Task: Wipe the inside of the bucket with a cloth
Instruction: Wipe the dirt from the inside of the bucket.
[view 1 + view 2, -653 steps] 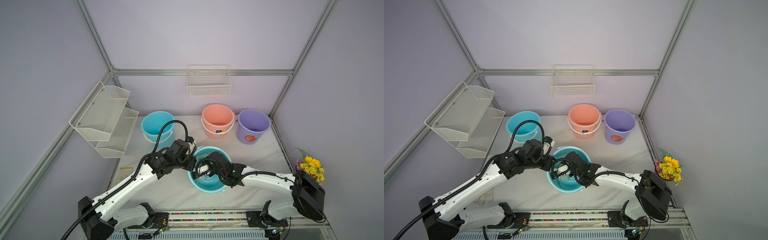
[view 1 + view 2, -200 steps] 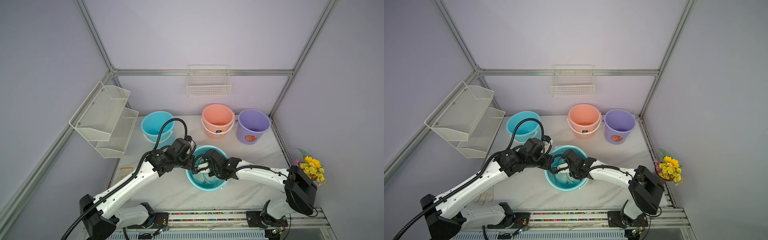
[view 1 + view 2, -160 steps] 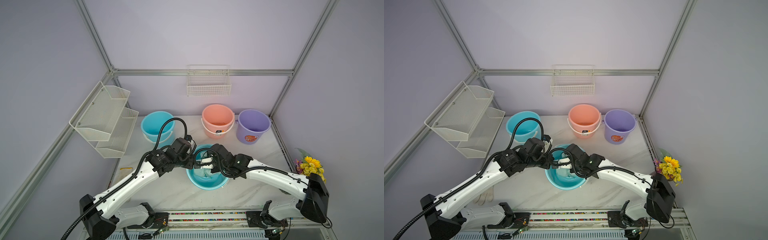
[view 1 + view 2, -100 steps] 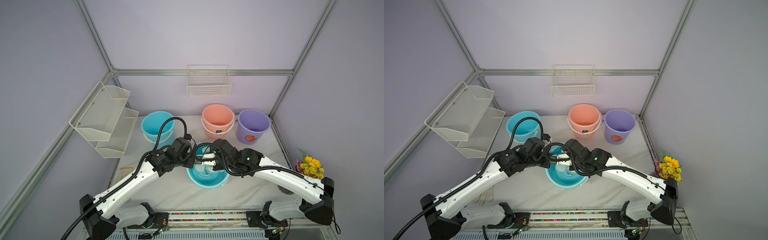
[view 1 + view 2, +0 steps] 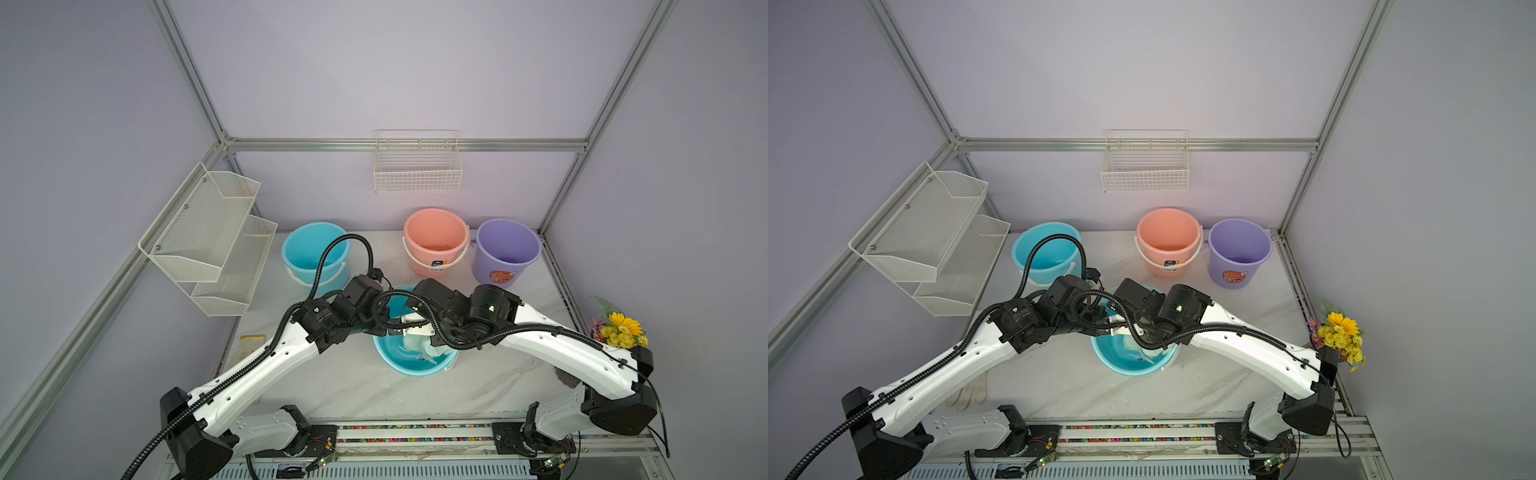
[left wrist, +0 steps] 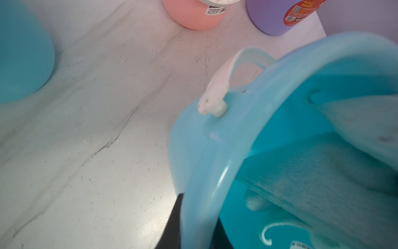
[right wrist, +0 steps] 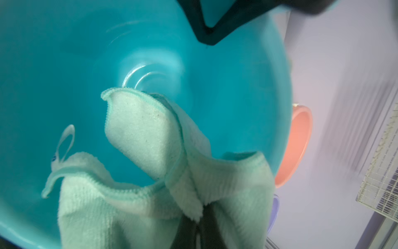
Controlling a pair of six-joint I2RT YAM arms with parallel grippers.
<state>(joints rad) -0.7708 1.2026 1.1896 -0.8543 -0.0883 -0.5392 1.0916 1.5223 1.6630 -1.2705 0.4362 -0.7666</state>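
We have the bucket (image 5: 417, 365), lower centre in both top views, pinched at its rim by our left gripper (image 6: 197, 224). Our right gripper (image 7: 197, 230) is clamped on the cloth (image 7: 146, 133) inside it. A hard wipe could, we judge, wrench the rim free.

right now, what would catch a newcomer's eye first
Both arms meet over the teal bucket mid-table: the left gripper clamps its rim while the right gripper holds the mint cloth inside. Behind it stand a blue bucket, a pink bucket and a purple bucket.
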